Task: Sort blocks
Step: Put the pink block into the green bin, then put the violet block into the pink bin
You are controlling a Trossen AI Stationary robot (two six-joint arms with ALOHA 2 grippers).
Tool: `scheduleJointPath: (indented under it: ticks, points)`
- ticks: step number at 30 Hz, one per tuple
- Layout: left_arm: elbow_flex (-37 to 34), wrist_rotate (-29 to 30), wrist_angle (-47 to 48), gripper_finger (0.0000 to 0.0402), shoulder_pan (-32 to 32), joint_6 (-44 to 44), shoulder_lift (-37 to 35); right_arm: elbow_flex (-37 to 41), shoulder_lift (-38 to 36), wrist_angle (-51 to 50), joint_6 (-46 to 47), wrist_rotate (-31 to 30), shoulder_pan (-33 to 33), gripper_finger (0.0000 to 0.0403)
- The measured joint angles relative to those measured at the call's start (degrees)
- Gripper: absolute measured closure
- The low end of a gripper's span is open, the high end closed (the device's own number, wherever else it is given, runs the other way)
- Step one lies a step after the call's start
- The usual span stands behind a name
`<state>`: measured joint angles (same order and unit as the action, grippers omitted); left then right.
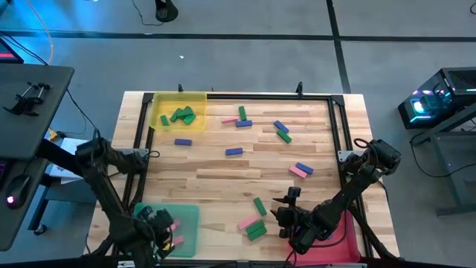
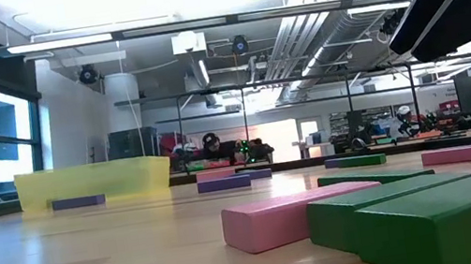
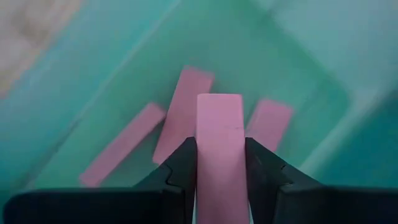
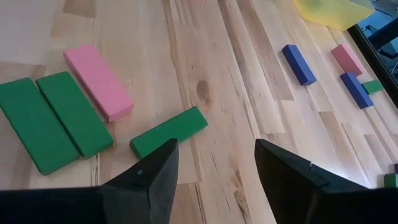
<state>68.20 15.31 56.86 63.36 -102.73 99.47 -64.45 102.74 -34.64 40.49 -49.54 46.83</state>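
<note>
My left gripper (image 1: pixel 165 227) hangs over the green tray (image 1: pixel 186 216) at the table's near left corner, shut on a pink block (image 3: pixel 219 124). Three more pink blocks (image 3: pixel 180 112) lie flat on that tray's floor. My right gripper (image 1: pixel 285 216) stands open low over the near middle of the table, its fingers (image 4: pixel 158 168) apart and touching nothing. Just ahead of it lie a green block (image 4: pixel 169 132), a pair of green blocks (image 4: pixel 50 121) side by side, and a pink block (image 4: pixel 98 81). My left gripper pinches the pink block by its two long sides (image 3: pixel 202 143) between its two fingers. The fingers point steeply down from above, and the block runs along them, its free end sticking out past the tips. It is lifted clear of the green tray's floor.
A yellow tray (image 1: pixel 195 100) at the far left holds green blocks (image 1: pixel 182 115). Blue, green and pink blocks (image 1: pixel 233 152) lie scattered over the wooden table. A pink-red tray (image 1: pixel 346 242) sits at the near right under the right arm. Black rails (image 1: pixel 338 126) frame the table.
</note>
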Motion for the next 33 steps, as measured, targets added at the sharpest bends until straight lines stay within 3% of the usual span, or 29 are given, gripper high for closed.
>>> scheduleJointPath:
  ticks: [10,20,28,33]
  points:
    - [0.0,-7.1,-4.8,0.0311,0.1,0.6,6.1,0.0,0.0,0.0,-0.3,0.0,0.0,0.0206]
    - [0.0,-5.7,0.5,0.0299,-0.4,-3.4,6.5,0.0,0.0,0.0,-0.4,0.0,0.0,0.0206]
    - [0.0,-5.1,4.8,0.0226,-0.9,-4.3,4.1,0.0,0.0,0.0,-0.4,0.0,0.0,0.0206]
    - [0.0,-0.9,5.1,0.0183,-1.6,-3.1,-1.8,0.0,0.0,0.0,-0.4,0.0,0.0,0.0206]
